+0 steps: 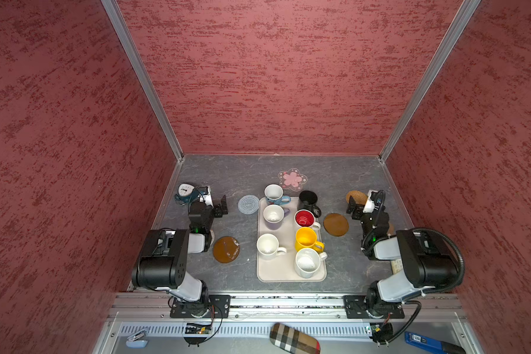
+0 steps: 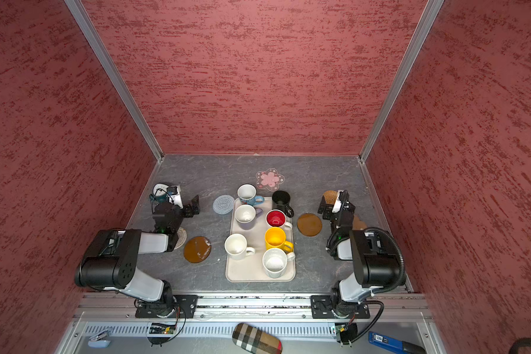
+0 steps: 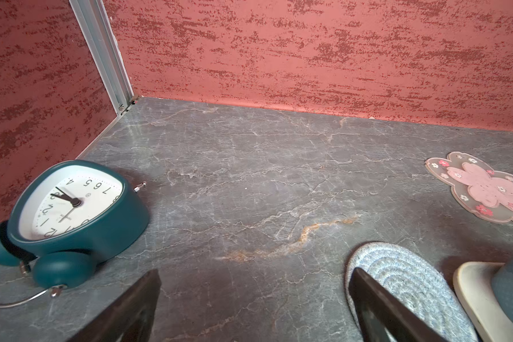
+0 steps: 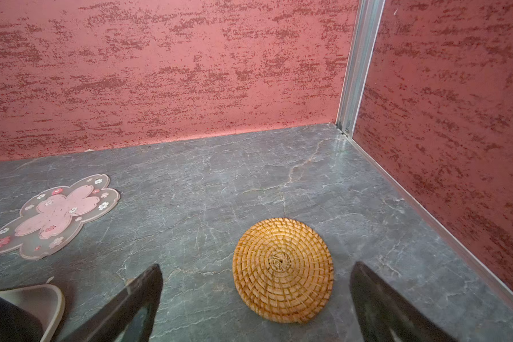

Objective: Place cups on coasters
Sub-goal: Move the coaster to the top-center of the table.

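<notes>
Both top views show me the seven cups grouped at the beige tray [image 1: 276,272] at table centre, none on a coaster. In the far row are the blue-based mug [image 1: 274,194] and the black mug [image 1: 308,199] (I cannot tell whether this one stands fully on the tray). Next come the lavender mug [image 1: 273,216] and the red-lined mug [image 1: 304,218], then the yellow mug [image 1: 305,238]. Nearest are the left white mug [image 1: 267,245] and the near white mug [image 1: 307,262]. The pink flower coaster [image 1: 292,179] lies beyond the tray, and the spiral coaster [image 1: 248,204] lies just left of its far corner. The left brown disc [image 1: 226,249] and the right brown disc [image 1: 336,224] flank the tray. The left gripper [image 3: 255,275], jaws apart and empty, hovers between the teal alarm clock [image 1: 185,190] and the spiral coaster. The right gripper [image 4: 258,266], jaws likewise apart and empty, hovers at the wicker coaster [image 4: 282,269], far right.
</notes>
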Robot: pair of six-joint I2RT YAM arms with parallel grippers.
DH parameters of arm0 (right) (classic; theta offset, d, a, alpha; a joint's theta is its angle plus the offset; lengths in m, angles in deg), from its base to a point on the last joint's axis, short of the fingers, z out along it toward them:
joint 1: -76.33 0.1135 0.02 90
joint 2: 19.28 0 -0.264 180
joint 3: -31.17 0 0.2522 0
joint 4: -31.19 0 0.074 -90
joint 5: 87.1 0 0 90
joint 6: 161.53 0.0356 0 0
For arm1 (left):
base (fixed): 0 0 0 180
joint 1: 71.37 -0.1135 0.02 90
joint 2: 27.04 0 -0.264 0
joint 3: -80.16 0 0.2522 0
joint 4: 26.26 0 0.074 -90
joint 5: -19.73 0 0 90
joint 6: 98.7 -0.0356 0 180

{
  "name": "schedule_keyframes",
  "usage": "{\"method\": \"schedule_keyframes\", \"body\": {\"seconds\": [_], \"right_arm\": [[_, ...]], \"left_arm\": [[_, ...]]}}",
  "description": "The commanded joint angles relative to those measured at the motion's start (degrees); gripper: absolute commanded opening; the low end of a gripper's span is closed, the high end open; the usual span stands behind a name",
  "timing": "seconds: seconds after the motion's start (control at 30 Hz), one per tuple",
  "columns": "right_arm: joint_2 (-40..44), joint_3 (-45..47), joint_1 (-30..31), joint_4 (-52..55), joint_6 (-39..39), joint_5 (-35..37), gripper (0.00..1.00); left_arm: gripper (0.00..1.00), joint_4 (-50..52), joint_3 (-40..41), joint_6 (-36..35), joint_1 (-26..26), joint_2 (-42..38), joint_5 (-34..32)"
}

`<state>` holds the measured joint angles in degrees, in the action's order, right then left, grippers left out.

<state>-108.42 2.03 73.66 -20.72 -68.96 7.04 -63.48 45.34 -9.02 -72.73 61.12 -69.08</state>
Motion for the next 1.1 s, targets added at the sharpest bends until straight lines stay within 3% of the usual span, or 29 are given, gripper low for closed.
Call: {"method": "schedule_keyframes", "body": {"seconds": [0.0, 1.07], "right_arm": [[0.3, -0.9, -0.2, -0.4, -0.6, 0.3, 0.99], [0.3, -1.0, -0.1, -0.2, -0.6, 0.3, 0.99]], "left_arm": [[1.0, -0.5, -0.6, -0.4, 0.3, -0.3, -0.4], [1.0, 0.0, -0.7, 0.7, -1.8, -0.3, 3.5]]}}
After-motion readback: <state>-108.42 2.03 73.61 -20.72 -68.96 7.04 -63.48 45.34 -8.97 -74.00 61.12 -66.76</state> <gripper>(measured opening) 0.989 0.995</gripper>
